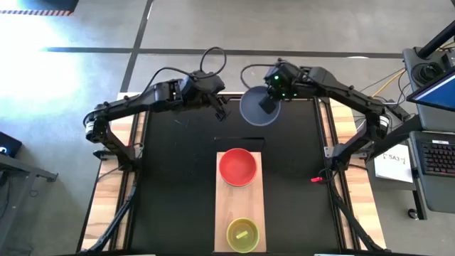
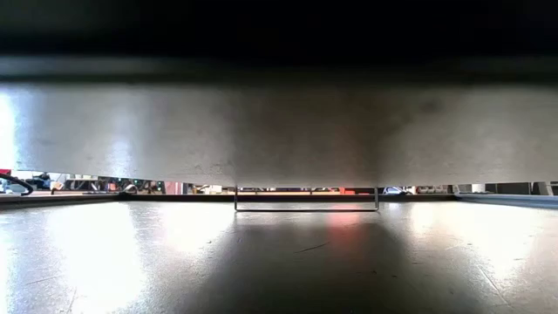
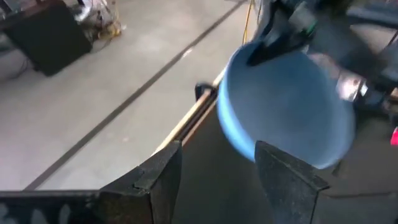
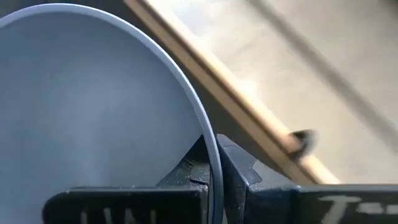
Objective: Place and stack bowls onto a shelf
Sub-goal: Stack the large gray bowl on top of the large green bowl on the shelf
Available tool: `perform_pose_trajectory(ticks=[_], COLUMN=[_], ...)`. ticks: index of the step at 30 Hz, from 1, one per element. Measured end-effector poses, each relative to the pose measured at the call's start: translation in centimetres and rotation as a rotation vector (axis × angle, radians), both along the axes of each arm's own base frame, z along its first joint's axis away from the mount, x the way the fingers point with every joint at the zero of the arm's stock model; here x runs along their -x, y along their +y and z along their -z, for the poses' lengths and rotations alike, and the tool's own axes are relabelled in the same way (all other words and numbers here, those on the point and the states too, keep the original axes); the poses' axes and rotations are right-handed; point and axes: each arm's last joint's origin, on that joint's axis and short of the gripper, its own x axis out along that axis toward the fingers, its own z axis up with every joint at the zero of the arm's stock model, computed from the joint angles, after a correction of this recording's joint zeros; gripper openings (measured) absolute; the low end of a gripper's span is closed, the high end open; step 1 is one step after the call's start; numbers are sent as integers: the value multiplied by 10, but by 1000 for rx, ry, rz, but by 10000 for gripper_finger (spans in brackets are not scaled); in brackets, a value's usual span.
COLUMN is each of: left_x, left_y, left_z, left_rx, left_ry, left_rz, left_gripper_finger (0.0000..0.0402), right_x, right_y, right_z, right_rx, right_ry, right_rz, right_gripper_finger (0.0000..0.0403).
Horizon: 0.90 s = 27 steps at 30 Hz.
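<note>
A grey-blue bowl point(image 1: 252, 107) hangs over the table's far edge with my right gripper point(image 1: 266, 104) shut on it. The bowl also fills the right wrist view point(image 4: 93, 106) and shows in the left wrist view point(image 3: 286, 112). My left gripper point(image 1: 222, 111) stands just to the left of the bowl, open point(image 3: 217, 177), with nothing between its fingers. On the pale wooden shelf point(image 1: 238, 203), a board lying along the table's middle, a red bowl point(image 1: 237, 167) rests at the far end and a yellow bowl point(image 1: 242, 235) at the near end, both on their bases. My right gripper pinches the bowl's rim point(image 4: 213, 163) on its right side, one finger inside the bowl and one outside. The fingers slant down from the table's far right. The bowl is lifted clear of the table and tilted.
Wooden rails point(image 1: 333, 142) run along the black tabletop's left and right sides. A small red object point(image 1: 315, 180) lies on the table's right part. A desk with a keyboard point(image 1: 435, 156) stands beyond the right edge. A grey surface close to the low camera blocks most of that view.
</note>
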Motion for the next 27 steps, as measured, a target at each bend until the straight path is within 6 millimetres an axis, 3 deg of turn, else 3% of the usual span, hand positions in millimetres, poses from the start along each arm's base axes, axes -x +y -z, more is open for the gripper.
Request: perform_pose_trajectory(ticks=[6, 12, 20, 24, 27], left_x=[12, 32, 43, 52, 60], left_y=[-4, -10, -30, -41, -46], left_z=[14, 24, 23, 17, 10], left_rx=[97, 202, 213, 217, 228], left_ry=[171, 334, 385, 372, 335], left_rz=[22, -35, -2, 19, 18], left_gripper_finger=[184, 184, 184, 184, 184], right_x=[18, 27, 4, -14, -30], right_y=[11, 49, 132, 168, 180], right_z=[-10, -19, -21, -9, 8], right_rx=[-221, -348, -223, -116, -62], right_ry=[-98, -130, -123, -93, -58], right_rz=[-50, -122, -369, -451, -470], right_gripper_finger=[8, 8, 8, 9, 9])
